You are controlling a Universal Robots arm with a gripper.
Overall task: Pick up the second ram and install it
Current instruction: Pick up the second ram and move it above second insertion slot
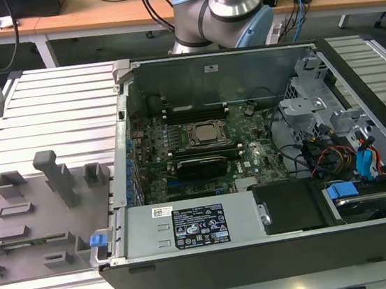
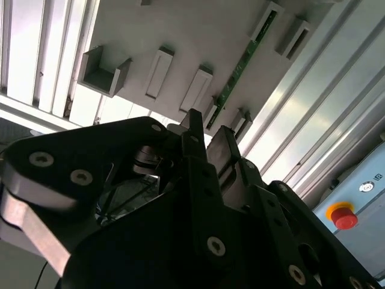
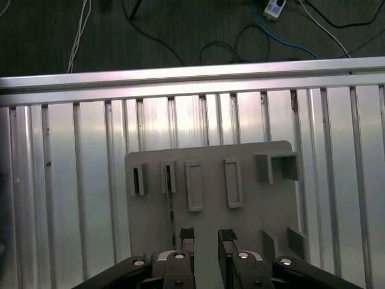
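The second ram (image 2: 240, 67) is a thin green stick standing on edge in a slot of the grey tray (image 3: 264, 211). In the first wrist view the second ram (image 3: 171, 208) shows as a narrow dark line. My gripper (image 3: 206, 236) hangs above the tray, open, with nothing between its fingers. The stick lies slightly to one side of the gap, close to one fingertip (image 3: 186, 235). In the second wrist view the gripper (image 2: 209, 135) points towards the end of the stick. In the exterior view the tray (image 1: 83, 221) sits at the left, beside the open computer case (image 1: 262, 249).
Inside the case are the motherboard with its processor socket (image 1: 204, 133) and black slots (image 1: 192, 109) either side, cables and drive bays on the exterior view's right. Grey blocks (image 1: 59, 176) stand up from the tray. A ribbed aluminium table (image 3: 60, 198) carries everything. A red stop button (image 2: 343, 215) is nearby.
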